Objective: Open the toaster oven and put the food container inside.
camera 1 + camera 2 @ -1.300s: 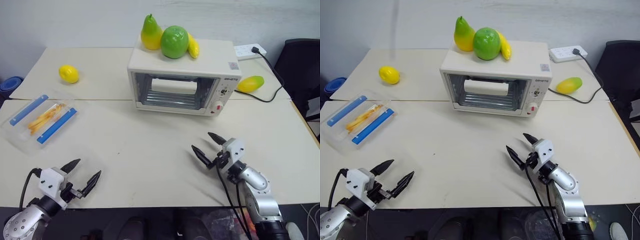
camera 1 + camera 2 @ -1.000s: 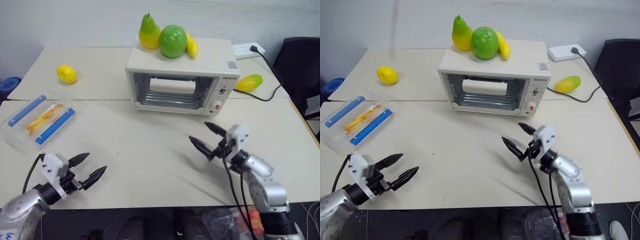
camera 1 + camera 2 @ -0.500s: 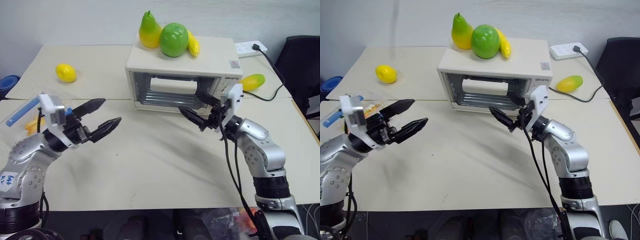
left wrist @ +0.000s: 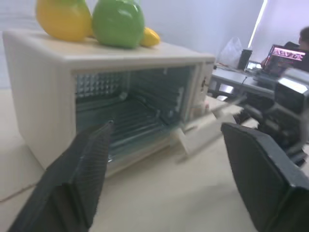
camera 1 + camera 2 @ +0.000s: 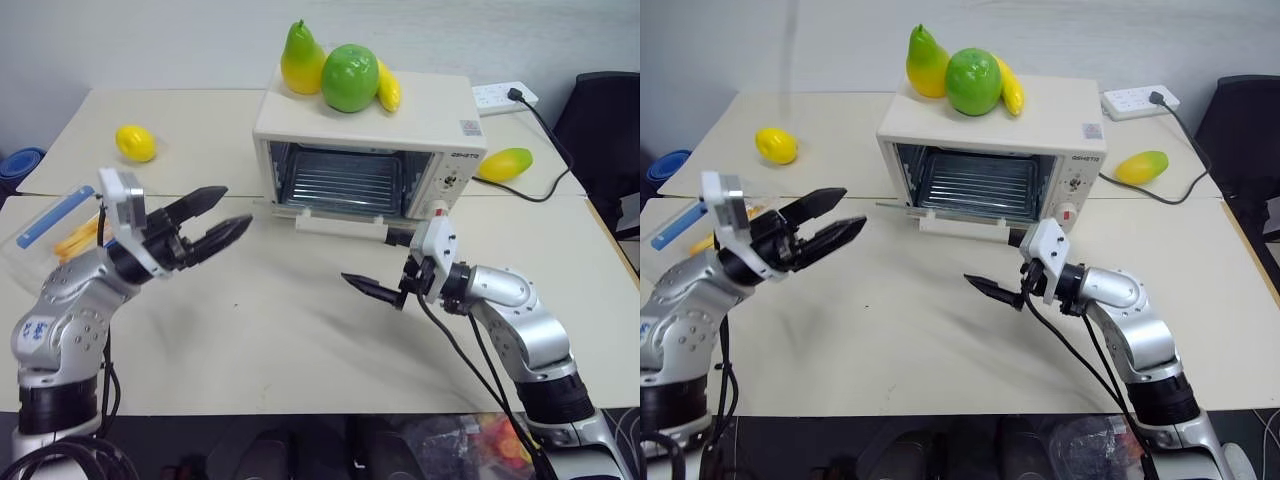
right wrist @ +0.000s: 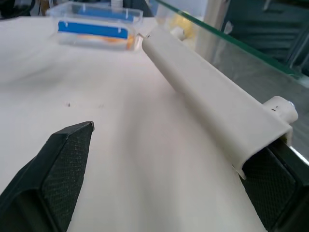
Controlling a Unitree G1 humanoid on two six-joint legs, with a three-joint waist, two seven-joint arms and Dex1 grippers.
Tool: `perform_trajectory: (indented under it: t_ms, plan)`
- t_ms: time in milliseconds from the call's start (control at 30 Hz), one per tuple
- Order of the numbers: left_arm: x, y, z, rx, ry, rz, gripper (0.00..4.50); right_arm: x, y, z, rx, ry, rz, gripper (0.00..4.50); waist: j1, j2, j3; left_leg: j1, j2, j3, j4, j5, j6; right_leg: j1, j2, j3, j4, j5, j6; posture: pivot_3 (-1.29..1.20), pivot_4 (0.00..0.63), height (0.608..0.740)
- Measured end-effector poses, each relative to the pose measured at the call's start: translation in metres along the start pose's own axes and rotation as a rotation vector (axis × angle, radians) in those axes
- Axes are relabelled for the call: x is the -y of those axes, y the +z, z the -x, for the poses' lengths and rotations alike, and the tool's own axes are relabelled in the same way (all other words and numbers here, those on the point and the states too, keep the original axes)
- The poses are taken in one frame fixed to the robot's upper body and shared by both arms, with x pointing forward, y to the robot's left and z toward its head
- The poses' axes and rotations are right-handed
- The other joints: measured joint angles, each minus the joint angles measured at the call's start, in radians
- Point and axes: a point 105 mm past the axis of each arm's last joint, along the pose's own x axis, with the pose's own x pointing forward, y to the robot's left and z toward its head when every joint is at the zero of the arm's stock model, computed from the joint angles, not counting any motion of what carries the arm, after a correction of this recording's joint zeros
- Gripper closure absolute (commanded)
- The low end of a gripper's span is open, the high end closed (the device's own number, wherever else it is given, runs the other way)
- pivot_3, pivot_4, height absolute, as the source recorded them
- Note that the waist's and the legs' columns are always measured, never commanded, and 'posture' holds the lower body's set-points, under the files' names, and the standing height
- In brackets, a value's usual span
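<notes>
The cream toaster oven (image 5: 430, 110) stands at the table's middle back, its glass door hanging about half open, with the wire rack (image 5: 345, 180) bare. My right gripper (image 5: 368, 260) is open just in front of the door, one finger under the right end of the door handle (image 6: 212, 92). The food container (image 6: 94, 29) lies on the table at the left, partly hidden behind my left arm, its blue strip (image 5: 55, 215) showing. Raised over the table left of the oven, my left gripper (image 5: 222, 211) points at the oven, open, nothing between its fingers.
A pear (image 5: 300, 62), a green apple (image 5: 349, 80) and a banana (image 5: 387, 88) sit on the oven's top. A lemon (image 5: 135, 143) lies back left, a mango (image 5: 503, 163) back right by a power strip (image 5: 505, 97) and its cable. A black chair (image 5: 610, 130) stands at the right.
The oven door has swung from shut to open and down. My right gripper came back toward me and lower with the handle. My left arm rose and reached toward the oven.
</notes>
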Motion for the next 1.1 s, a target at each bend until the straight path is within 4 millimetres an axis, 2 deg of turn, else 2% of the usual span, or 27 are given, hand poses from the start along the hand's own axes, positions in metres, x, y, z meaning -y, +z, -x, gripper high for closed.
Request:
perform_trajectory:
  t_ms: [133, 267, 300, 467, 533, 633, 700, 767, 967, 1033, 1100]
  plan:
    - [-0.024, -0.010, -0.026, -0.033, 0.029, -0.039, 3.06, -0.002, -0.003, 0.002, 0.002, -0.012, 0.034, 0.00, 0.001, 0.000, 0.000, -0.001, 0.000, 0.000, 0.000, 0.000, 0.000, -0.001, 0.000, -0.002, -0.001, 0.000, 0.000, 0.00, 0.150, 0.740]
    - [-0.034, -0.027, -0.048, -0.073, 0.022, -0.044, 4.32, -0.003, -0.004, 0.002, 0.002, -0.020, 0.068, 0.00, 0.000, 0.000, 0.000, -0.003, -0.001, 0.000, 0.002, 0.000, 0.000, -0.002, -0.002, -0.009, 0.004, 0.000, 0.000, 0.00, 0.150, 0.740]
    - [-0.034, -0.033, -0.052, -0.088, 0.016, -0.043, 4.46, -0.003, -0.004, 0.002, 0.002, -0.021, 0.071, 0.00, -0.001, 0.000, 0.000, -0.003, -0.001, 0.000, 0.002, 0.000, 0.000, -0.003, -0.002, -0.009, 0.005, 0.000, 0.000, 0.00, 0.150, 0.740]
    - [-0.044, -0.062, -0.061, -0.157, 0.044, -0.039, 4.46, -0.006, -0.012, 0.005, -0.010, -0.048, 0.078, 0.00, -0.001, 0.000, 0.000, -0.004, 0.000, 0.000, 0.007, 0.000, 0.000, -0.004, -0.003, -0.010, 0.006, 0.000, 0.000, 0.00, 0.150, 0.740]
    - [-0.040, -0.067, -0.062, -0.174, 0.011, -0.048, 4.46, -0.008, -0.017, 0.009, -0.017, -0.062, 0.071, 0.00, 0.001, 0.000, 0.000, -0.004, 0.000, 0.000, 0.008, 0.000, 0.000, -0.004, -0.003, -0.010, 0.006, 0.000, 0.000, 0.00, 0.150, 0.740]
    - [-0.025, -0.083, -0.060, -0.231, -0.088, -0.091, 4.46, -0.020, -0.038, 0.033, -0.054, -0.123, 0.021, 0.00, 0.016, 0.000, 0.000, -0.004, -0.001, 0.000, 0.008, -0.001, 0.000, -0.003, -0.003, -0.010, 0.007, 0.000, 0.000, 0.00, 0.150, 0.740]
    - [-0.017, -0.097, -0.057, -0.263, -0.128, -0.093, 4.46, -0.029, -0.055, 0.058, -0.111, -0.178, -0.022, 0.00, 0.028, 0.000, 0.000, -0.006, -0.001, 0.000, 0.010, -0.002, 0.002, -0.003, -0.003, -0.010, 0.007, 0.000, 0.000, 0.00, 0.150, 0.740]
    - [-0.014, -0.105, -0.053, -0.285, -0.138, -0.097, 4.46, -0.034, -0.062, 0.081, -0.149, -0.243, -0.052, 0.00, 0.031, 0.000, 0.000, -0.006, -0.001, 0.001, 0.013, -0.003, 0.003, -0.003, -0.003, -0.009, 0.006, 0.000, 0.000, 0.00, 0.150, 0.740]
    - [-0.004, -0.126, -0.042, -0.311, -0.142, -0.134, 4.46, -0.025, -0.037, 0.131, -0.124, -0.396, -0.015, 0.00, 0.025, 0.000, 0.000, 0.002, 0.000, 0.000, 0.012, -0.003, 0.002, 0.004, -0.003, -0.009, 0.006, 0.000, 0.000, 0.00, 0.150, 0.740]
    - [-0.002, -0.127, -0.038, -0.298, -0.127, -0.151, 4.46, -0.021, -0.034, 0.140, -0.132, -0.421, -0.018, 0.00, 0.023, 0.000, 0.000, 0.004, 0.001, 0.000, 0.012, -0.004, 0.002, 0.006, -0.003, -0.009, 0.005, 0.000, 0.000, 0.00, 0.150, 0.740]
    - [0.000, -0.129, -0.028, -0.278, -0.088, -0.166, 4.46, -0.017, -0.030, 0.140, -0.112, -0.430, -0.025, 0.00, 0.020, 0.000, 0.000, 0.007, 0.001, 0.001, 0.010, -0.004, 0.002, 0.008, -0.003, -0.009, 0.004, 0.000, 0.000, 0.00, 0.150, 0.740]
